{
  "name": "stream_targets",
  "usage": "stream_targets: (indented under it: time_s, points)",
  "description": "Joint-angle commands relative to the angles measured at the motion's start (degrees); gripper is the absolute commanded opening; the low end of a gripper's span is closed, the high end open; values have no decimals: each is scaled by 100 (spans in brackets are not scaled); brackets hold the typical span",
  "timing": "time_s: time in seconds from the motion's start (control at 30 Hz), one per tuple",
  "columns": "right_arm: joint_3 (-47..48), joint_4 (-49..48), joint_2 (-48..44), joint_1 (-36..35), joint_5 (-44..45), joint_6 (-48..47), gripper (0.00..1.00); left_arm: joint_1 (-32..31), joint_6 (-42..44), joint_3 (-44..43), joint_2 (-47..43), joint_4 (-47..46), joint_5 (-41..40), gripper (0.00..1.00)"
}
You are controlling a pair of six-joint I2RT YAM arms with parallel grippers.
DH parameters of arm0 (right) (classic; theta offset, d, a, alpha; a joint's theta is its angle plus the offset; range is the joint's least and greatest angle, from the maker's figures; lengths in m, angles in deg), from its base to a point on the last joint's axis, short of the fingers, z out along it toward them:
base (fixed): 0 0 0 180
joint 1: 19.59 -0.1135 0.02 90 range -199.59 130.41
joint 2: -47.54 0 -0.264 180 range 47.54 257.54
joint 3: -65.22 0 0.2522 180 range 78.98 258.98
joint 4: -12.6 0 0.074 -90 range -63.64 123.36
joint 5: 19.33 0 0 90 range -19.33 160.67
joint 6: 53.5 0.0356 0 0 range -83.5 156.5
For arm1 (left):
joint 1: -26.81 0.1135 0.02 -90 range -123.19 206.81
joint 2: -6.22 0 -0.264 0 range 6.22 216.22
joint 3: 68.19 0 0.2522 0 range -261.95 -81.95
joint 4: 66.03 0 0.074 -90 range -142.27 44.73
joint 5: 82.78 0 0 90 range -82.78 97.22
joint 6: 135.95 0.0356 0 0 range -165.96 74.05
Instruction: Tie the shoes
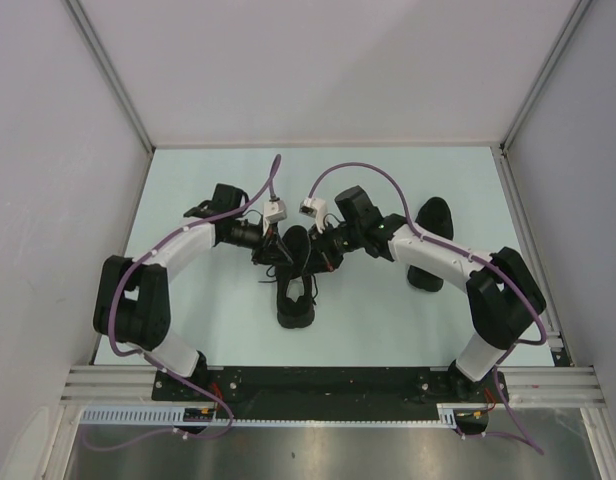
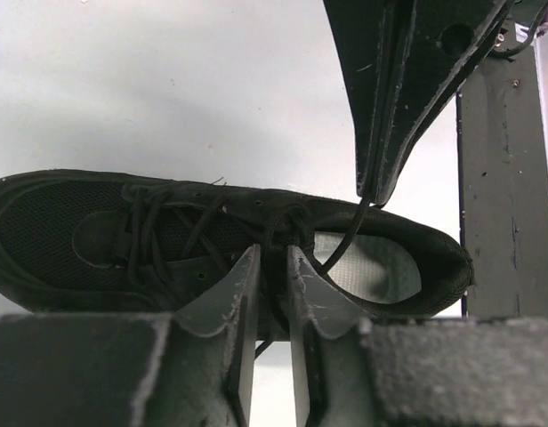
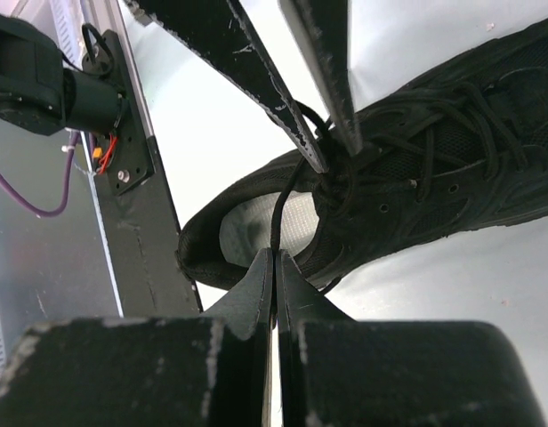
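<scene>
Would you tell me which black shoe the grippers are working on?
The middle shoe, with the left gripper and right gripper at its laces; the other shoe lies apart to the right.

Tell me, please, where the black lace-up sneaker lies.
Top view: the black lace-up sneaker lies centrally between the left gripper and right gripper, heel toward the arm bases.

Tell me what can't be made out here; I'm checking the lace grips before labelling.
- Top view: the laces are too thin to follow; the left arm and right arm overhang the shoe.
- Left wrist view: whether a lace sits between the left fingers; the gap is dark against the shoe.
- Right wrist view: the shoe's toe, cut off by the right edge.
- Top view: a dark shape past the right arm, half covered by it.
</scene>
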Motion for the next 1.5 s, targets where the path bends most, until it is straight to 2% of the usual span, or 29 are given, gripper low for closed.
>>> stream_targets:
  time_s: [0.0, 0.13, 0.4, 0.43, 0.5, 0.6, 0.67, 0.77, 0.9, 0.93, 1.2, 1.47]
  points:
    - [-5, -325, 67, -14, 91, 335, 0, -51, 276, -142, 16, -39, 249, 15]
    - [-5, -386, 137, 12, 153, 616, 0, -51, 5, -37, -124, -353, 285, 0]
    - [-5, -404, 164, 39, 171, 784, 0, -51, -489, 297, -406, -927, 135, 0]
    - [-5, -395, 172, 39, 144, 784, 0, -51, -472, 297, -380, -909, 135, 3]
    - [-5, -343, 181, 30, 127, 776, 0, -60, -472, 227, -283, -831, 48, 18]
    - [-5, -351, 173, 56, 144, 767, 0, -68, -419, 148, -195, -716, -32, 25]
    - [-5, -386, 164, 74, 144, 802, 0, -77, -393, 113, -142, -698, -93, 25]
    - [-5, -404, 181, 126, 118, 872, 0, -95, -331, 77, -89, -610, -102, 22]
    - [-5, -422, 199, 127, 91, 968, 0, -95, -427, 112, -177, -680, -15, 2]
    - [-5, -422, 208, 126, 91, 986, 0, -86, -489, 173, -230, -820, 3, 0]
    - [-5, -685, 313, 74, 30, 1364, 0, -95, -1253, 631, -704, -1568, 126, 0]
    - [-5, -948, 524, 56, 109, 1777, 0, -95, -1236, 807, -863, -1533, 170, 0]
